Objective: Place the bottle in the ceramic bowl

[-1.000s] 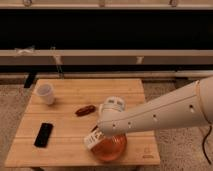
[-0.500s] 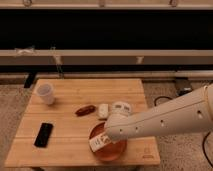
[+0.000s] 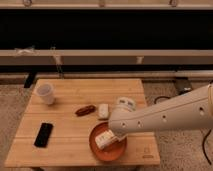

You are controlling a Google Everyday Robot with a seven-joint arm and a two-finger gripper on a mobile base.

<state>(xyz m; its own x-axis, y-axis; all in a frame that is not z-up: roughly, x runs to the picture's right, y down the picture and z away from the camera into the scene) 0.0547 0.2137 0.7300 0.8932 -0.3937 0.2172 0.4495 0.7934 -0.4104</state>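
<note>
Nearest the viewer, the ceramic bowl (image 3: 107, 148), a wide, shallow orange dish, sits on the front part of the wooden table (image 3: 70, 127), close to its front edge. The bottle (image 3: 104, 139), small and white with brownish label marks, lies inside the bowl, tilted, directly below and slightly left of the gripper (image 3: 114, 134). The gripper hangs over the bowl at the end of the white arm (image 3: 170, 114), which enters from the right side. Whether its fingers are spread or pinching the bottle cannot be told, since the wrist housing covers them; the bottle's right end meets the underside of the gripper.

Left of the gripper and well apart from it, a black phone (image 3: 43, 134) lies flat near the table's left front corner. Just behind the gripper, a small white rounded block (image 3: 103, 110) rests on the tabletop, and beside that block, to its left, lies a reddish-brown oblong item (image 3: 85, 110). A round white part of the arm's wrist (image 3: 126, 104) rises behind and to the right of the gripper.

Farther back and far to the left, a white cup (image 3: 46, 93) stands upright near the table's rear left corner. Behind the table runs a dark wall with horizontal pale rails (image 3: 100, 55).
</note>
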